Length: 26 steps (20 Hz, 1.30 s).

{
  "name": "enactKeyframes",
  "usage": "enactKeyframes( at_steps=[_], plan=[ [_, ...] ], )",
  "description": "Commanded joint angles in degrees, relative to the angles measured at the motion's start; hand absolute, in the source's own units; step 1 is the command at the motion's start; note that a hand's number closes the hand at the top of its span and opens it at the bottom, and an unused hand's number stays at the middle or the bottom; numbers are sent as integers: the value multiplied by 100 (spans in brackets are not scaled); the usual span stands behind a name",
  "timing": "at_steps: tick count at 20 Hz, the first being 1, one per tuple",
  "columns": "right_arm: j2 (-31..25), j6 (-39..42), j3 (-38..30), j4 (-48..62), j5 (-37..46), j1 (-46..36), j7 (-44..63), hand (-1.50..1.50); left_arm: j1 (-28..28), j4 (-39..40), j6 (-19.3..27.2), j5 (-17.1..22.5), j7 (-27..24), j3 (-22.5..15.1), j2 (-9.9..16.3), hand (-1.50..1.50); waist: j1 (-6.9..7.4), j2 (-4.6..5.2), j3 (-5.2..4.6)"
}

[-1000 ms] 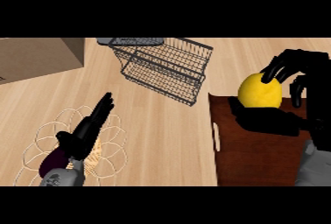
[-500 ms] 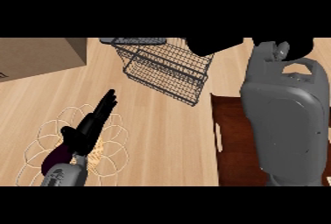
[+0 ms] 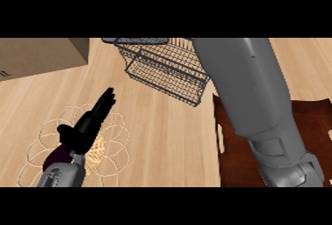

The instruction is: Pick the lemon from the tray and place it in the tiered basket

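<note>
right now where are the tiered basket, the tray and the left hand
tiered basket (image 3: pixel 170 72), head view, on its wire mesh side.
tray (image 3: pixel 318 127), head view, on its bare dark surface at the right.
left hand (image 3: pixel 88 125), head view, on its palm.

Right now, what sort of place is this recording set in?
Most likely a kitchen counter: a light wood-grain countertop carries a dark wire tiered basket, a brown tray and a cardboard box. No walls or appliances show.
</note>
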Motion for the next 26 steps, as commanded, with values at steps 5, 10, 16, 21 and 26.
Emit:
enactKeyframes(
  at_steps=[5,10,16,21,26],
  plan=[
    [29,-1116,-351,2248,-266,-870,-792,150,-68,6,-9,-114,-10,-98,-63,0,54,29,0],
    [30,-1590,-434,2980,-847,-1141,-1271,150,-48,117,118,-221,-62,-208,-257,0,86,46,0],
    [30,-2133,-638,3329,-2061,-1185,-1055,150,-202,278,41,-183,-95,-128,-210,0,131,44,-1],
    [30,-2407,-943,3626,-2896,-1202,-1020,-150,-86,45,97,-250,39,-139,-146,0,151,17,2],
    [30,-3179,-777,3567,-3220,-1345,-1361,-150,-74,72,104,-139,0,-84,-266,0,42,-18,2]
  ],
)
